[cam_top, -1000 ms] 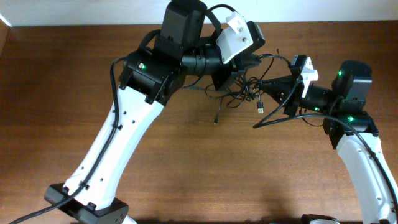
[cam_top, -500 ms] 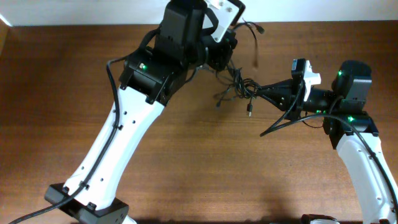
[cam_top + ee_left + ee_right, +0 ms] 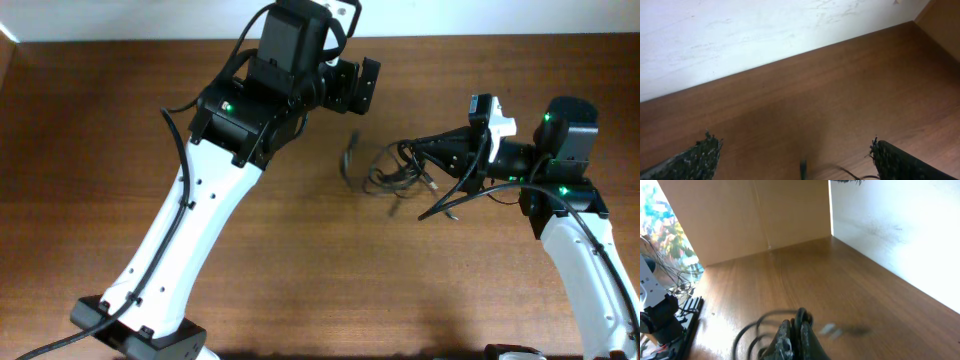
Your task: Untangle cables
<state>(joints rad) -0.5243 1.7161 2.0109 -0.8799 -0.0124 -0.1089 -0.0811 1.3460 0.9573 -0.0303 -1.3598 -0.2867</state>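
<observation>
The cables [image 3: 392, 176] hang as a loose black tangle from my right gripper [image 3: 414, 149], which is shut on a strand. One plug end [image 3: 348, 160] swings blurred to the left of the tangle. In the right wrist view the fingers [image 3: 789, 336] pinch a cable loop [image 3: 801, 315], and more loops [image 3: 752, 330] trail to the left. My left gripper [image 3: 355, 85] is raised near the table's back edge, open and holding nothing. Its wrist view shows both fingertips [image 3: 702, 152] wide apart, with a blurred cable end [image 3: 803, 169] below.
A white wall [image 3: 765, 30] runs along the far edge of the brown wooden table [image 3: 300, 260]. A tan side panel [image 3: 740, 215] stands at the table's corner. Thick black arm cables [image 3: 185, 110] run along the left arm.
My left gripper has opened and let go of the cables. The tangle dropped away from it and now swings under the right gripper, which stays shut in place.
</observation>
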